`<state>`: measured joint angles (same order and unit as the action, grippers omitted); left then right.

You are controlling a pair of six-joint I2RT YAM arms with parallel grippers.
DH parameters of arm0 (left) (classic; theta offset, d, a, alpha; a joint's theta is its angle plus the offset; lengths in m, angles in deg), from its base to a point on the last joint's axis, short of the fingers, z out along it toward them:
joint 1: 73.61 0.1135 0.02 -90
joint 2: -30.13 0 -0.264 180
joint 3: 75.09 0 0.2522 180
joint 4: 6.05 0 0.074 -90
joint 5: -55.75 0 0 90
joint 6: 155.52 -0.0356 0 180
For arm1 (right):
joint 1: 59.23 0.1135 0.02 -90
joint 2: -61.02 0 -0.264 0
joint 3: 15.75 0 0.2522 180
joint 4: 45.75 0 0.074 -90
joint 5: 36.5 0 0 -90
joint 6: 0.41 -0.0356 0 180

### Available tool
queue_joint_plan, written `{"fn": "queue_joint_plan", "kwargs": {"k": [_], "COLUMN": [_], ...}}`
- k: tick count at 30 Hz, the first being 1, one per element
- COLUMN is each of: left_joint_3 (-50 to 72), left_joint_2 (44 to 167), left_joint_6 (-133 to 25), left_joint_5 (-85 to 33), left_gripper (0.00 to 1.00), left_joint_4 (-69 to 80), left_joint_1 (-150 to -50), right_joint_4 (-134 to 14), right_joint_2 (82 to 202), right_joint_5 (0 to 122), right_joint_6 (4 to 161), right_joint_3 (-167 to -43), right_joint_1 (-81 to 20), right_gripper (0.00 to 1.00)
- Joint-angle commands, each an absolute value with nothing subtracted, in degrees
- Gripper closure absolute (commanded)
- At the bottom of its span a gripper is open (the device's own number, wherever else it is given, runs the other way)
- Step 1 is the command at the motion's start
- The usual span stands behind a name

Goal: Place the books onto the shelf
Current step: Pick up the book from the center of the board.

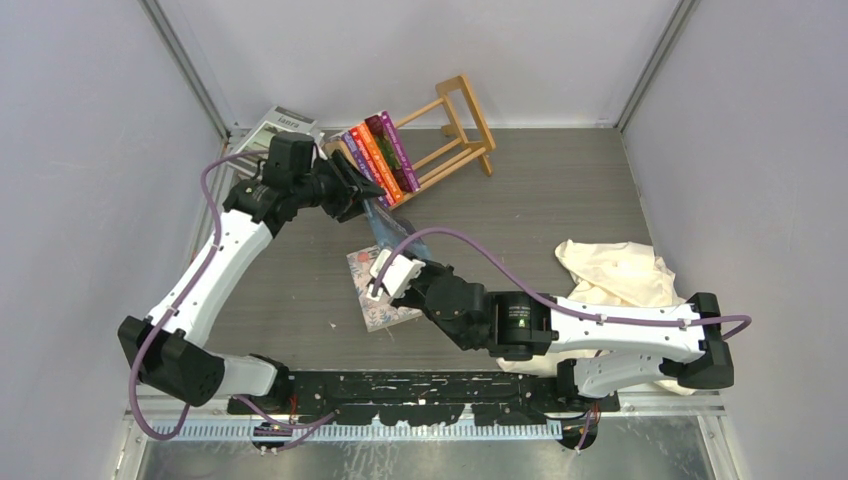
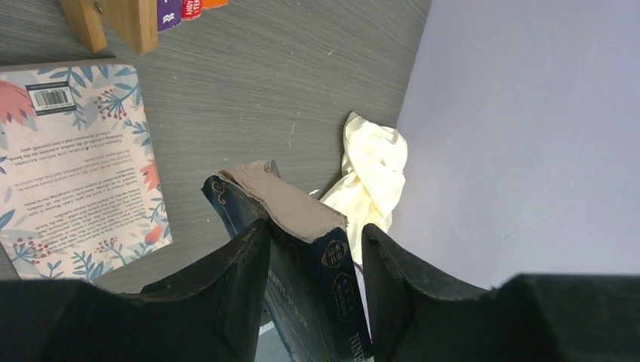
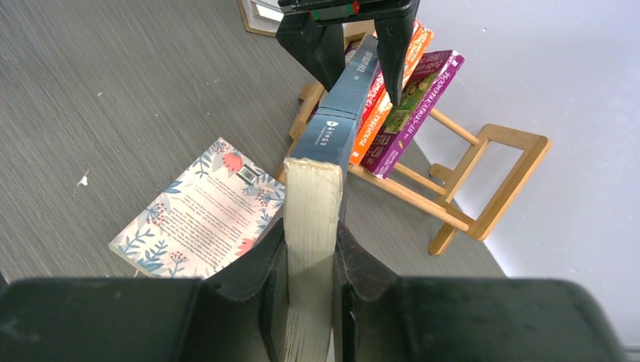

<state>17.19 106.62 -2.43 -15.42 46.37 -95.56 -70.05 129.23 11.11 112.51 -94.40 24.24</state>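
Robot lab cell, plain grey panel walls [image 1: 80, 150], aluminium corner posts [image 1: 185, 65], 2 arms [image 1: 215, 260] bolted to grey tabletop [image 1: 560, 190]

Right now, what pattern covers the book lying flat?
The flat book is pale floral; left wrist view.

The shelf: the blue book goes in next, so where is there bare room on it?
The shelf's bare slats run from the purple book to its right end frame. Its left end is packed with books.

Grey wood-grain table [image 1: 560, 200] carries: light-wood shelf [image 1: 462, 120] at far centre, holding a leaning row of paperbacks [image 1: 380, 155]; pink floral book [image 1: 382, 312] flat near centre; cream cloth [image 1: 620, 272] bunched at right; grey-white book [image 1: 282, 124] at far-left corner.
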Motion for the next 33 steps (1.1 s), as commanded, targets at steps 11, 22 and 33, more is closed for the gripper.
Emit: {"fn": "queue_joint_plan", "kwargs": {"k": [11,22,33], "left_joint_3": [19.35,18.09,17.99], "left_joint_2": [108.05,106.43,103.60], "left_joint_6": [-0.72,-0.37,1.58], "left_joint_5": [-5.58,-9.20,-19.76], "left_gripper": [0.85,1.00,1.00], "left_joint_4": [41.82,40.91,37.74], "left_joint_1": [-95.67,-95.32,-95.56], "right_joint_4": [-57.02,-57.20,-63.96], "right_joint_2": [128.67,129.66,132.01], "right_joint_5": [12.48,4.85,-2.75], "right_joint_6": [120.64,116.57,104.11], "right_joint_3": [-95.14,-94.56,-95.32], "right_joint_1": [24.45,24.45,24.41], "right_gripper": [0.99,0.95,0.47]}}
